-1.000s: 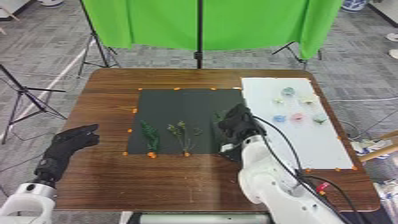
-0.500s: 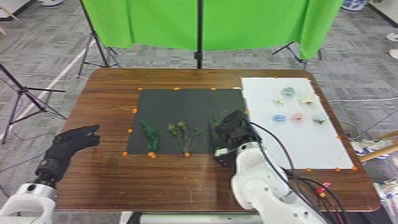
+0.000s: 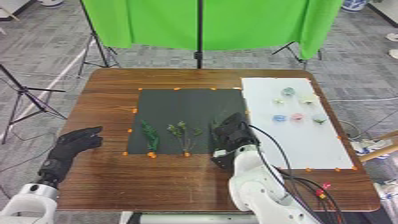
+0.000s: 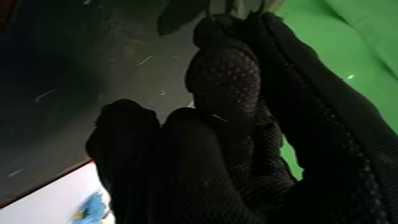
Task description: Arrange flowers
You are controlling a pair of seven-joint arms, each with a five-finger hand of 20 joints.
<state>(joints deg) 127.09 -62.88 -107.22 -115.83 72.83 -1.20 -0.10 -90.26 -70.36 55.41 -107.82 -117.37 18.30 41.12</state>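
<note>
While R hand's [image 3: 234, 131] fingers pinch sprig [image 4: 180, 16], L hand [image 3: 73, 141] relaxed, greens [image 3: 151, 137] btwn, 6 blooms [image 3: 297, 118] on wht sheet [image 3: 306, 145]

White arms, black gloves, dark cables.

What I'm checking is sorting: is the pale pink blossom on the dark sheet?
No, the pale pink blossom lies on the white sheet beside a blue blossom.

Head vw bright & even, white sheet [image 3: 280, 142] brightest, R wrist vw dimmer, soft sheen on dark mat [image 4: 133, 75]
</note>
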